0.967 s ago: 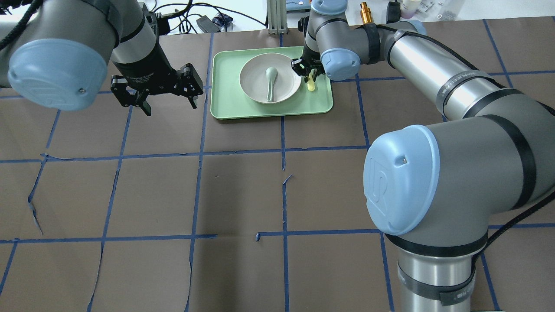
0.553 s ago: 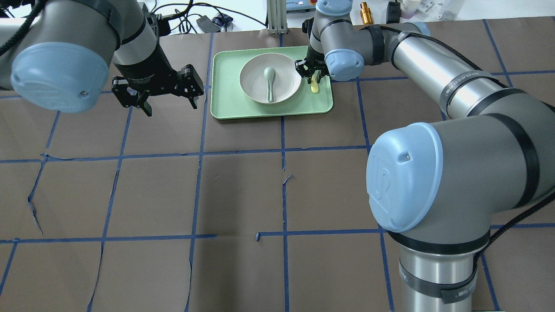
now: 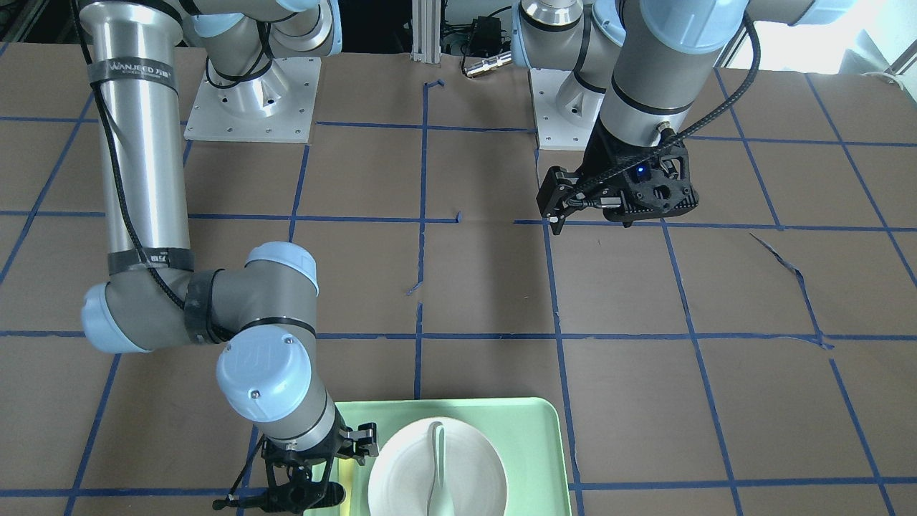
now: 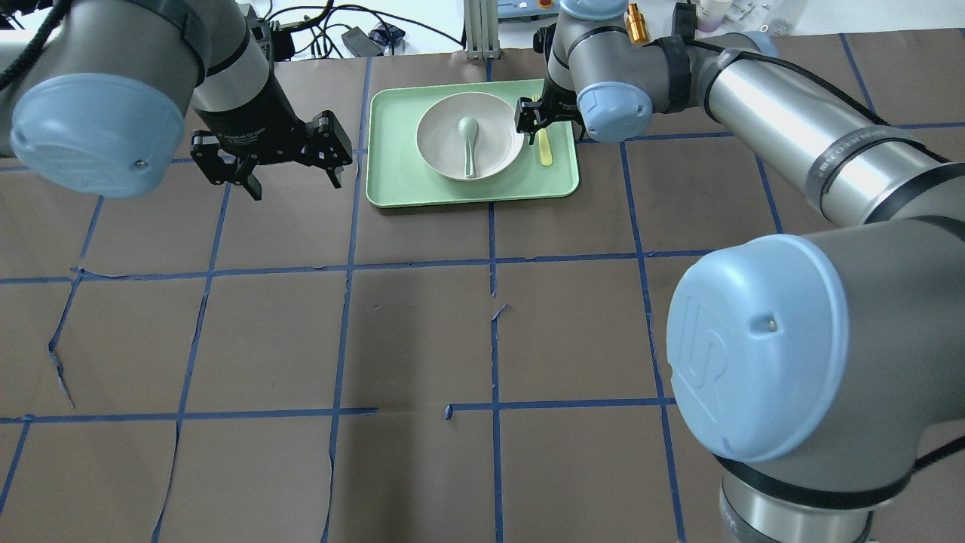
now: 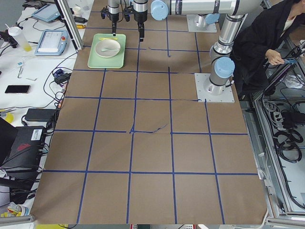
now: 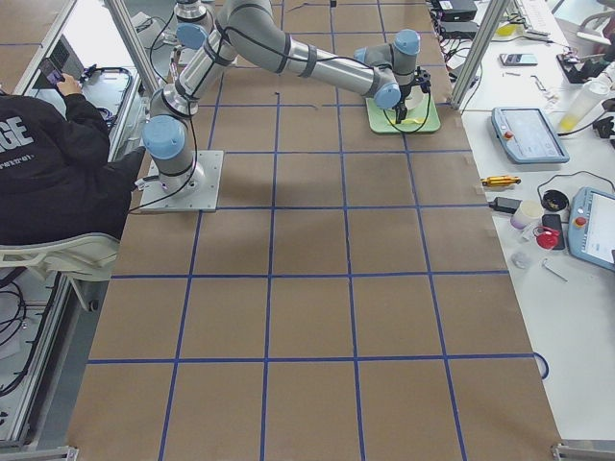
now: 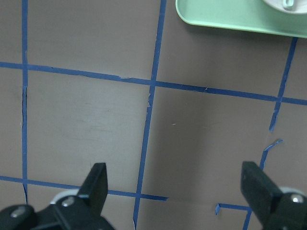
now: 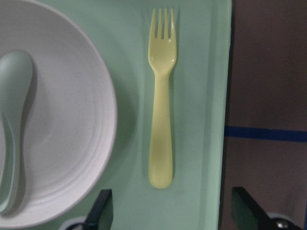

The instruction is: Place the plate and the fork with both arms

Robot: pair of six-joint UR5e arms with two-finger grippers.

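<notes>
The right arm extends to the upper centre of the overhead view, with the right gripper [image 4: 537, 121] pointing down over the right strip of the tray [image 4: 399, 181], fingers wide apart and empty. The fork [image 8: 161, 96] lies flat below it, untouched, just right of the plate [image 4: 441, 143], which bears a spoon [image 4: 468, 143]. The left gripper [image 4: 295, 185] hangs at upper left, spread and empty.

The right pincer [image 4: 531, 124] has apparently risen off the fork [image 4: 544, 148], exposing more of it.
</notes>
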